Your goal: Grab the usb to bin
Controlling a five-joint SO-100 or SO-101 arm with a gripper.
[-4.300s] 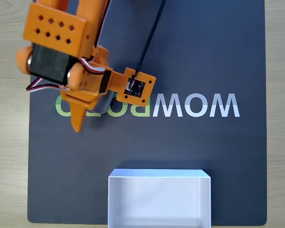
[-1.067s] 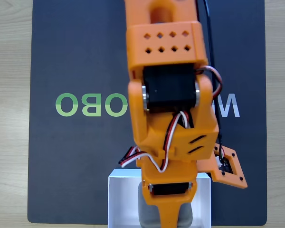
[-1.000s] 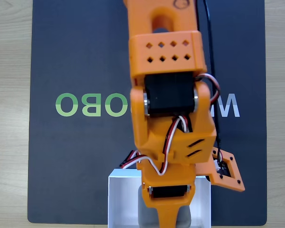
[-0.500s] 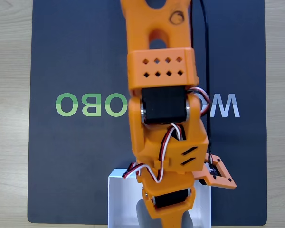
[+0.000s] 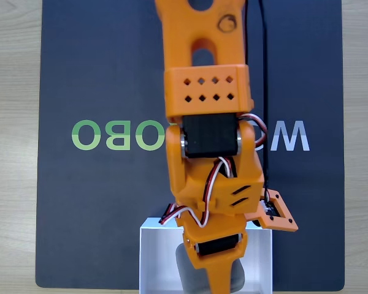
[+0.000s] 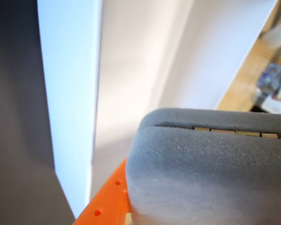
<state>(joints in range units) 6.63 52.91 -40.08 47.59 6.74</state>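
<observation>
In the fixed view my orange arm reaches down the middle of the mat, and my gripper (image 5: 218, 280) hangs inside the bin (image 5: 154, 260), a white open-top box at the mat's near edge. The usb (image 5: 187, 271), a grey rounded block, shows on both sides of the upper finger, over the bin's white floor. The wrist view has the usb (image 6: 201, 178) large and close, pressed against an orange finger (image 6: 105, 199), with the bin's white wall (image 6: 70, 93) and floor behind it. The gripper is shut on the usb.
A dark mat (image 5: 98, 73) with large letters lies on a pale wooden table (image 5: 12, 153). The orange camera bracket (image 5: 277, 212) sticks out to the right of the wrist, and a black cable (image 5: 264, 92) runs up along the arm.
The arm swung with the usb from the left part of the mat to the bin. Over the last second the wrist dropped further into the bin.
</observation>
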